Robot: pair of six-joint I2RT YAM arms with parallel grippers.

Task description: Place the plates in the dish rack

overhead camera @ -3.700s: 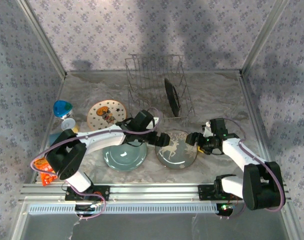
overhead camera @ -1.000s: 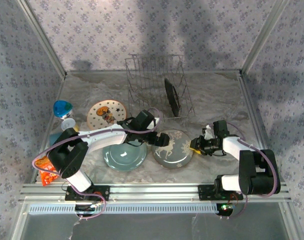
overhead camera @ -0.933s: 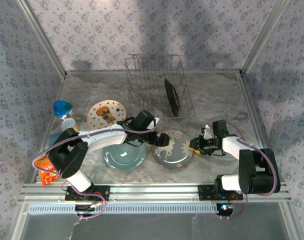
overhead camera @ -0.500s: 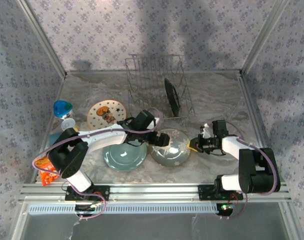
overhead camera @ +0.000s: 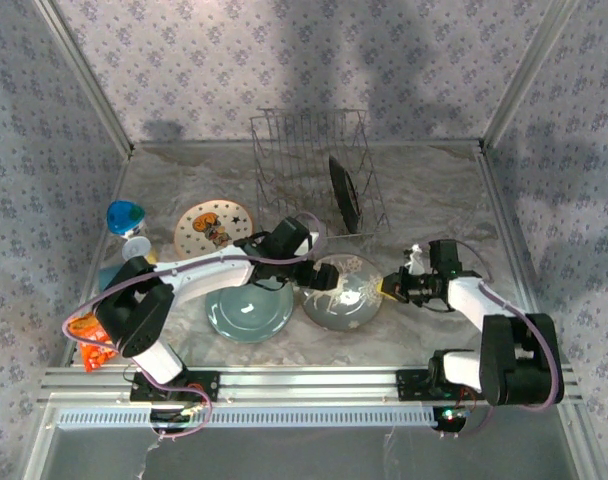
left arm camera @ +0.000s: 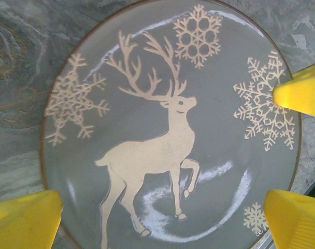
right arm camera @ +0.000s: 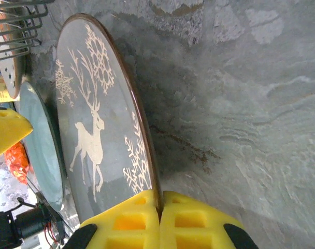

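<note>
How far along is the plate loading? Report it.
Done: the black plate stands in the dish rack. In hand: the right gripper is shut on the deer plate, the open left gripper above it. Left: the teal plate and star plate lie on the table.

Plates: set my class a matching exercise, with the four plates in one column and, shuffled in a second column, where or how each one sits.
1 black plate
2 deer plate
3 teal plate
4 star plate

A flat, nearest the blue cup
B rim pinched by the right gripper
C on edge in the dish rack
D flat, partly under the left arm

Pairs: 1-C, 2-B, 3-D, 4-A
</note>
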